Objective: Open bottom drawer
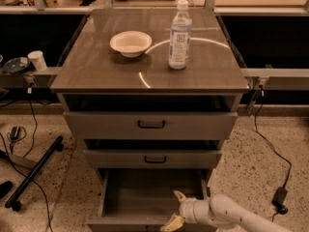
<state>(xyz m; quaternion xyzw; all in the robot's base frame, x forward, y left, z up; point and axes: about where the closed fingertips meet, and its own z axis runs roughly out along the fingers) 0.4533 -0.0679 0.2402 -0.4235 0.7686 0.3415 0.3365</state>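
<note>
The bottom drawer [145,192] is seen standing well out from the cabinet, its bare inside laid open under the middle drawer [154,158]. The pincer [175,210] is found at the drawer's front right corner, low in the camera view, carried in from the right on a white arm [231,215]. Its two pale fingers [179,195] are spread apart. One is set over the inside of the drawer and the other down at the front edge, so the front rim is straddled. Whether the handle is touched cannot be told, as it is hidden. The middle drawer and the top drawer [150,124] are each seen slightly out. On the worktop [116,74] a bowl [130,43] and a water bottle [180,35] are stood upright, near each other.
</note>
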